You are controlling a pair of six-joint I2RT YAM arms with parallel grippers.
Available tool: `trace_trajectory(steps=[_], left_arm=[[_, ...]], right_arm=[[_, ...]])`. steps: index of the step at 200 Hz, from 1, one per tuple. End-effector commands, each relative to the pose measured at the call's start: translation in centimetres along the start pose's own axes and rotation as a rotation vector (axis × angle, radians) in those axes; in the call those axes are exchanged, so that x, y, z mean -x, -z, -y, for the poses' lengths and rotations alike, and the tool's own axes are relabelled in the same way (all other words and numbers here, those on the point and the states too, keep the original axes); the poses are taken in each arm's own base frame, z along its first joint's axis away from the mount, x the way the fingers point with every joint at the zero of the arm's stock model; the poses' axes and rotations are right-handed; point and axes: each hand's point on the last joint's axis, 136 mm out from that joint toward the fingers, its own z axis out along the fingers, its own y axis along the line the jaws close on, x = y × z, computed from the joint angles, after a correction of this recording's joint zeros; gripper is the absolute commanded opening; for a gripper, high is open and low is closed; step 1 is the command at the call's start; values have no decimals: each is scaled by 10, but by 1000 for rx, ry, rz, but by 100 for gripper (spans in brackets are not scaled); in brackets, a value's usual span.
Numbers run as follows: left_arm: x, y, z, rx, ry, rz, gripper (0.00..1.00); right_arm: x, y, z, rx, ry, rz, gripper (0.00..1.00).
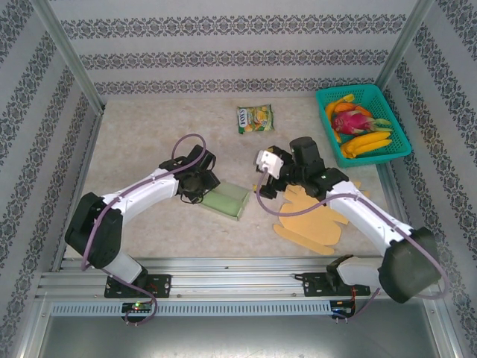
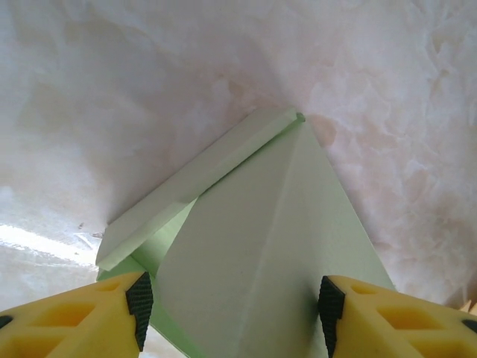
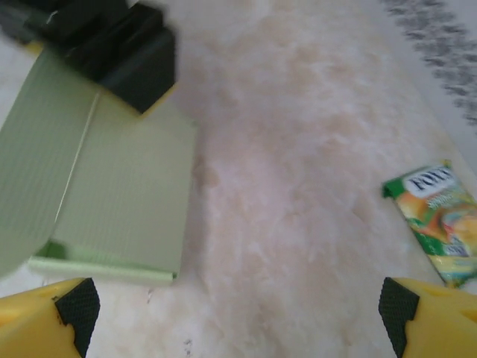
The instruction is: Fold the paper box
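The pale green paper box (image 1: 229,199) lies flat on the table's middle, partly folded, with a raised flap along one edge (image 2: 201,175). My left gripper (image 1: 198,184) sits at the box's left end. In the left wrist view its jaws (image 2: 232,306) straddle a folded panel, whose sides reach both black pads (image 2: 326,306). My right gripper (image 1: 261,177) hovers just right of the box, wide open with bare table between its fingers (image 3: 238,313). The right wrist view has the box (image 3: 119,194) at the left, with the left gripper's black body on its far end.
A green and yellow snack packet (image 1: 256,118) (image 3: 436,224) lies behind the box. A teal basket (image 1: 395,123) of fruit stands at the back right. Flat tan cardboard pieces (image 1: 309,220) lie under my right arm. Patterned walls close in the table.
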Motion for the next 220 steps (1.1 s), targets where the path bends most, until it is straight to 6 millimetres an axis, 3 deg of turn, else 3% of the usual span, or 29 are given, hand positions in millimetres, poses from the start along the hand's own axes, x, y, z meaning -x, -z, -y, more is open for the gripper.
trace_trajectory(steps=[1, 25, 69, 99, 161, 198, 220], left_arm=[[1, 5, -10, 24, -20, 59, 63], [-1, 2, -19, 29, -25, 82, 63], [-3, -2, -30, 31, -29, 128, 63], [-4, -4, -34, 44, -44, 159, 63], [-10, -8, -46, 44, -46, 181, 63], [-8, 0, -53, 41, -54, 212, 64], [-6, 5, -60, 49, -62, 234, 72]], right_arm=[[8, 15, 29, -218, -443, 2, 98], [-10, 30, 37, -346, -698, -34, 98], [-32, 15, 3, -218, -1054, 0, 98], [-38, -3, -21, -303, -1009, -87, 98], [-40, -60, -73, -337, -981, -155, 98], [-60, -88, -93, -331, -962, -230, 98], [-73, -97, -101, -347, -949, -262, 98]])
